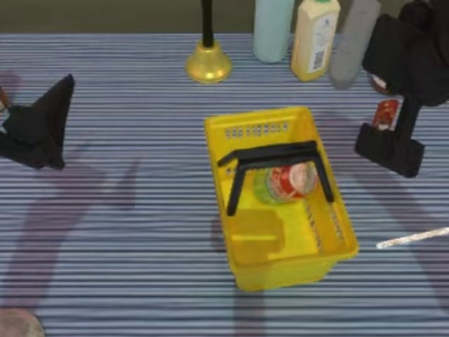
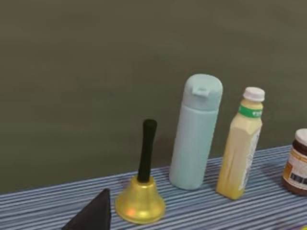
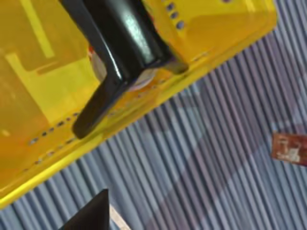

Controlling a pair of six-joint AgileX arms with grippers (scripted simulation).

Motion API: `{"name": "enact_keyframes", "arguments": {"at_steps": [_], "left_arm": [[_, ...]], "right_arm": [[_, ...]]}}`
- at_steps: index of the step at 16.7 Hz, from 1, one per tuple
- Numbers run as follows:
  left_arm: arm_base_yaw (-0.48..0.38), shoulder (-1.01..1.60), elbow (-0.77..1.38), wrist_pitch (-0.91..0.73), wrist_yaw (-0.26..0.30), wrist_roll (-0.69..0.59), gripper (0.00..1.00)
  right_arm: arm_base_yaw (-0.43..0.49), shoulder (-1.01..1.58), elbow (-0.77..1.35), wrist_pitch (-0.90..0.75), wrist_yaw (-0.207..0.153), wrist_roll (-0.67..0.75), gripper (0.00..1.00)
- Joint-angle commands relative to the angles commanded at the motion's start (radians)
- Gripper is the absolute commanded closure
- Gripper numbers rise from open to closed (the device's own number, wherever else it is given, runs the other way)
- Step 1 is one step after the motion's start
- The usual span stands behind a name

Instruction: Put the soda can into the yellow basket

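The right tool, its state impossible to tell, hangs at three o'clock of the large bright-yellow plastic basket, where the small red-and-green metal soda can lies sideways under the handle: probably light, rigid, slick, best gripped across its round body.

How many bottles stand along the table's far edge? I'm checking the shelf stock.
2: a light blue bottle and a cream bottle beside it. Others may be hidden behind the right arm.
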Motion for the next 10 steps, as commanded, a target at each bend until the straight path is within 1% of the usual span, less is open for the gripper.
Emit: {"name": "enact_keyframes", "arguments": {"at_steps": [3,5,8,10], "left_arm": [[0.034,-0.308,-0.175,-0.141,-0.159,0.022,0.00],[0.052,-0.481,-0.271,-0.214,-0.250,0.043,0.00],[0.070,-0.667,-0.372,-0.284,-0.353,0.072,0.00],[0.077,-0.740,-0.410,-0.307,-0.395,0.087,0.00]], "right_arm": [[0.078,0.262,0.248,-0.168,0.001,-0.119,0.00],[0.125,0.413,0.390,-0.266,0.001,-0.188,0.00],[0.176,0.573,0.538,-0.371,0.000,-0.264,0.00],[0.197,0.636,0.599,-0.415,0.000,-0.295,0.00]]}}
